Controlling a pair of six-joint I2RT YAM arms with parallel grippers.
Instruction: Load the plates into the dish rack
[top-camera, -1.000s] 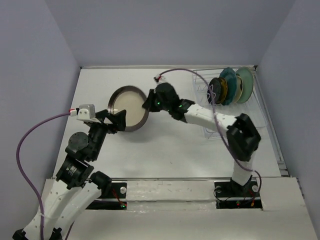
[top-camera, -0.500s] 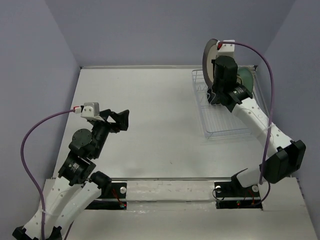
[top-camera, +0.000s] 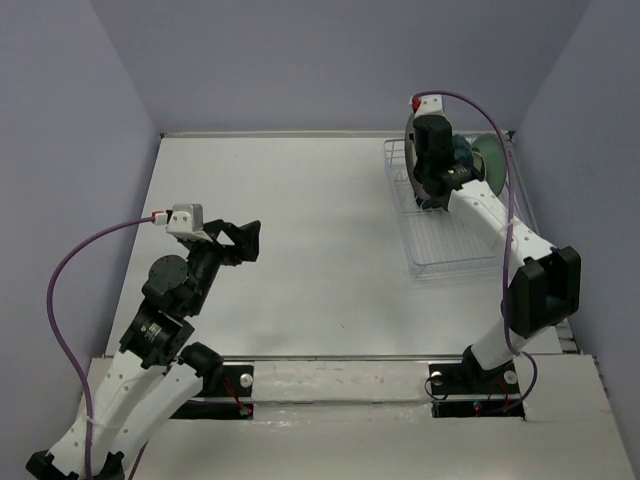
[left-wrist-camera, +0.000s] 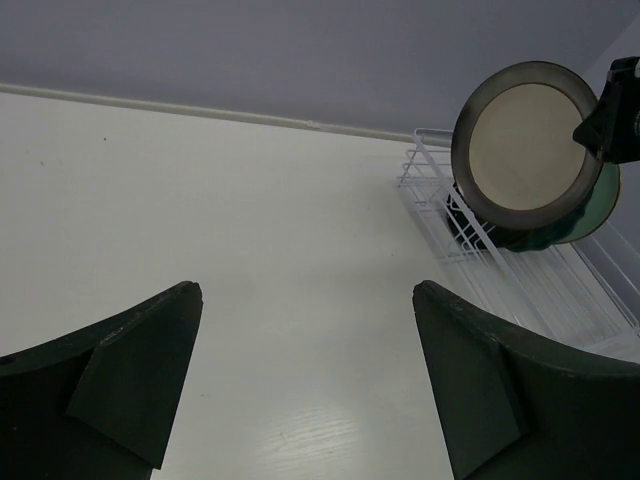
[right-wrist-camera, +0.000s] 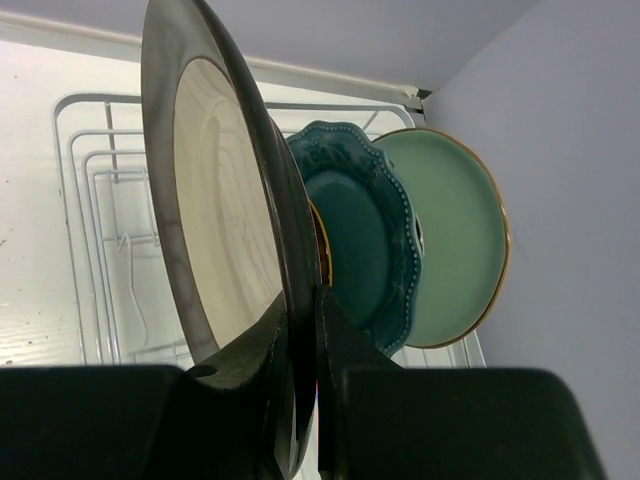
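My right gripper (top-camera: 426, 186) is shut on the rim of the larger silver metal plate (top-camera: 407, 150) and holds it upright over the far left part of the white wire dish rack (top-camera: 452, 245). In the right wrist view the silver plate (right-wrist-camera: 215, 220) stands just left of the scalloped dark teal plate (right-wrist-camera: 360, 230) and the pale mint plate (right-wrist-camera: 455, 230), which stand in the rack (right-wrist-camera: 85, 200). A thin yellow rim shows between the silver and teal plates. My left gripper (top-camera: 249, 240) is open and empty over the bare table. It sees the silver plate (left-wrist-camera: 522, 135) from afar.
The rack (left-wrist-camera: 520, 285) sits at the far right of the table, close to the right wall and the back wall. Its near half holds no plates. A purple cable loops from each wrist camera.
A second ago both grippers were at the silver plate held up over the table. The right arm lifted it, swung it to the rack and has now lowered it a little. The left gripper stayed open.
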